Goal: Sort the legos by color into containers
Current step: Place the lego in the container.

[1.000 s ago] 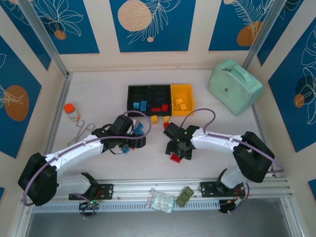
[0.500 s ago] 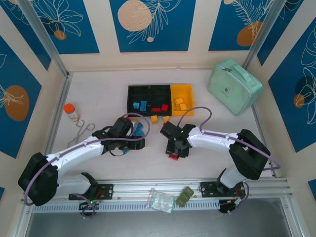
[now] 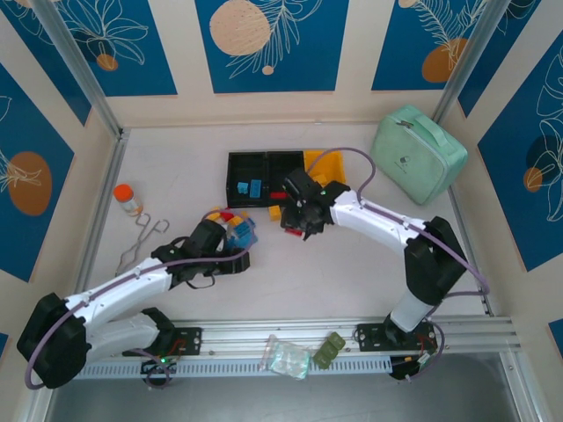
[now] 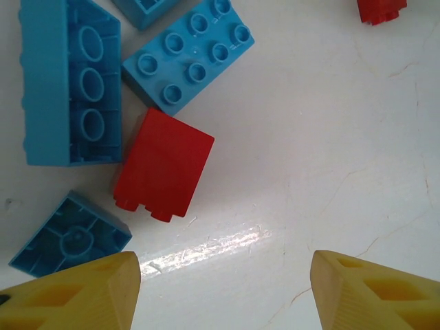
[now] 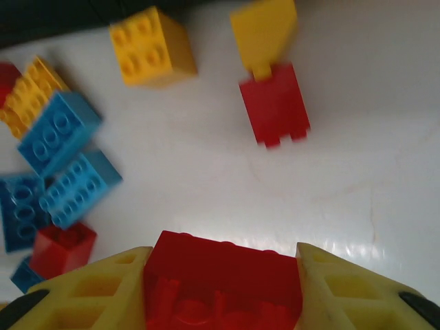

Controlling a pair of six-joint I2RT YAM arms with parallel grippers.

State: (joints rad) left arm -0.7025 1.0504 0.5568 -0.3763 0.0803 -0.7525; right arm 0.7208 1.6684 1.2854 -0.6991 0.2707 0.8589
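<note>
My right gripper (image 5: 223, 292) is shut on a red brick (image 5: 223, 271), held above the table just in front of the joined containers (image 3: 248, 167); from above this gripper (image 3: 296, 224) covers part of the middle black bin, beside the yellow bin (image 3: 332, 162). Below it lie a yellow brick (image 5: 152, 47), a red brick (image 5: 275, 103) and blue bricks (image 5: 58, 130). My left gripper (image 4: 223, 289) is open over bare table, its fingertips (image 4: 75, 289) just short of a red brick (image 4: 163, 173) and several blue bricks (image 4: 72, 82). From above, the left gripper (image 3: 236, 257) sits below the blue pile (image 3: 242, 233).
A mint-green case (image 3: 418, 154) stands at the back right. An orange-capped bottle (image 3: 128, 198) and wire tongs (image 3: 141, 242) lie at the left. A plastic bag (image 3: 286, 356) and a green item (image 3: 330, 350) rest on the front rail.
The right arm has lifted the red brick and carried it away from me to the bins. The left arm has drawn back toward me, uncovering the blue bricks.
</note>
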